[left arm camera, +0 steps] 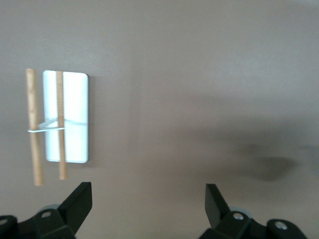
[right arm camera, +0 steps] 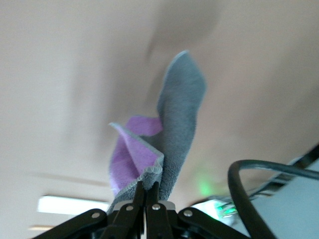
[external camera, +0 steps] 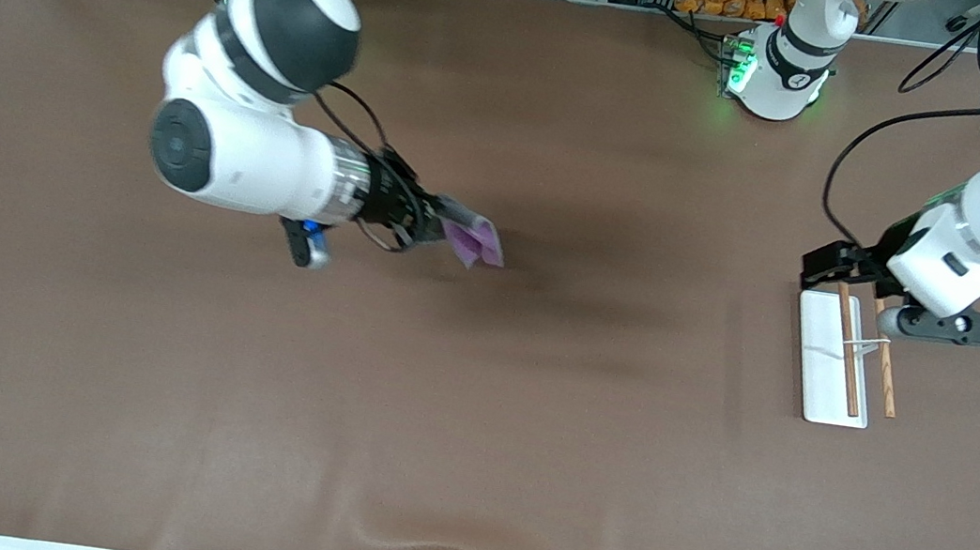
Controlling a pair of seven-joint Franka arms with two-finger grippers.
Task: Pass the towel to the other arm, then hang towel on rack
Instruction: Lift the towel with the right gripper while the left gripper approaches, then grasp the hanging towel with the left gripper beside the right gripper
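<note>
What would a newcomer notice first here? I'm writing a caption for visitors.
The purple and grey towel, pinched in the right claw above the middle of the brown table. Then the white rack with two wooden rods at the left arm's end, the open left claw over it.

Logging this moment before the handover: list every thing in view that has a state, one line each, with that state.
towel: folded, held up over the table's middle, clamped in the right gripper.
right gripper: jaws shut on the towel.
left gripper: jaws open, holding nothing, up over the rack's end of the table.
rack: standing on the table toward the left arm's end, both rods bare.
</note>
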